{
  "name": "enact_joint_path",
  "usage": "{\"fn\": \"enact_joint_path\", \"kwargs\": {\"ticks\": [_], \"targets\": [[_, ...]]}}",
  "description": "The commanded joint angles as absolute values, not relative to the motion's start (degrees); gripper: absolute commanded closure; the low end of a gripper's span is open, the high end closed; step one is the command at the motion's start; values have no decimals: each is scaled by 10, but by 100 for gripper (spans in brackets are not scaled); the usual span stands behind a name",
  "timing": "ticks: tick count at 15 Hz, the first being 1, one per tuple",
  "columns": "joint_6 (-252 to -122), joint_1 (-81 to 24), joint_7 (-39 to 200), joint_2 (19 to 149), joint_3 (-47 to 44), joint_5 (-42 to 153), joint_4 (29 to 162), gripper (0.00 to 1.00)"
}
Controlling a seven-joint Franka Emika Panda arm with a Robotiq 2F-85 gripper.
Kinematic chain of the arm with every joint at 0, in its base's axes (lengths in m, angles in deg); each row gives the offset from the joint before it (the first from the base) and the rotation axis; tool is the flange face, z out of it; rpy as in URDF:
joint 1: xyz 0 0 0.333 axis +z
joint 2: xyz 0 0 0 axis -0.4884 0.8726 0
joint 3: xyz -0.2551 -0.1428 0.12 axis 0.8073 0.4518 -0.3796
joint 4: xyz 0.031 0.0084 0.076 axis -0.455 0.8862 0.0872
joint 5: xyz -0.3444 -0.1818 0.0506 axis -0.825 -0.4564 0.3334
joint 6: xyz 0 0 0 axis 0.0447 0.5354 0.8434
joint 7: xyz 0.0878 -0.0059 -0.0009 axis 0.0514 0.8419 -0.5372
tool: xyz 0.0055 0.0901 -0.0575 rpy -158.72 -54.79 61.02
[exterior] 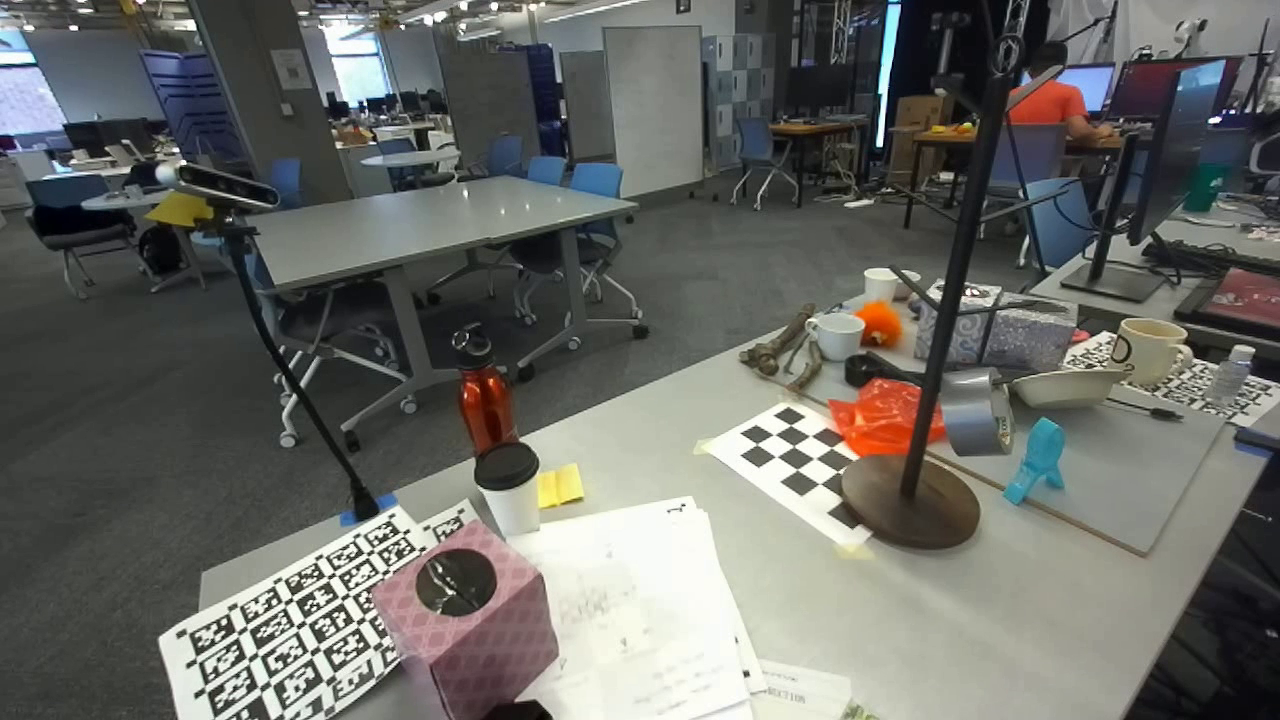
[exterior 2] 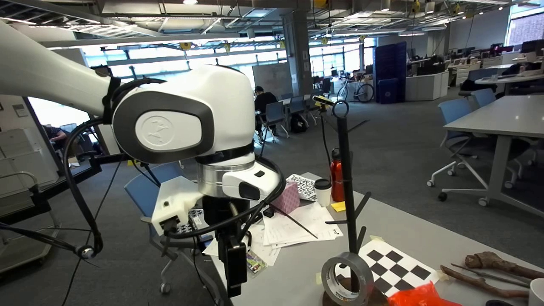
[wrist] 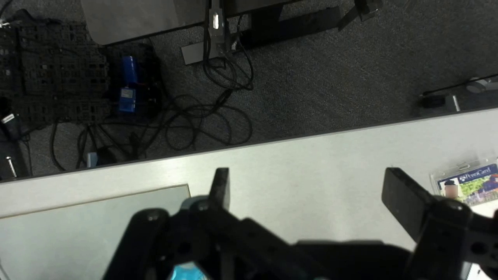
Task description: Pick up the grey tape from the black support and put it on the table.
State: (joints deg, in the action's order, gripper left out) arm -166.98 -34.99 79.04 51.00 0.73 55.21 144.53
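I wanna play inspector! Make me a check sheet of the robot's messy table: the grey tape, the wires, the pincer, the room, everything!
Surface: pale table, lots of things on it.
Job's things: grey tape hangs on the black support, not yet on the table.
Clutter: pink box, red bottle, papers, white mug.
Pincer: open, holding nothing.
Cables: black cable looping beside the robot arm; tangled cables on the floor.
Surroundings: blue chairs; seated person in orange.
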Motion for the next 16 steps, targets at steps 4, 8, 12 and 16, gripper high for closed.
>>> {"fn": "enact_joint_path", "kwargs": {"ticks": [4, 8, 12, 16], "targets": [[-1805, -354, 755, 569, 21, 572, 1471, 0], [-1900, -356, 709, 619, 40, 610, 1463, 0], [-1944, -358, 633, 654, 56, 677, 1439, 0], [-1932, -365, 623, 649, 55, 686, 1442, 0]]}}
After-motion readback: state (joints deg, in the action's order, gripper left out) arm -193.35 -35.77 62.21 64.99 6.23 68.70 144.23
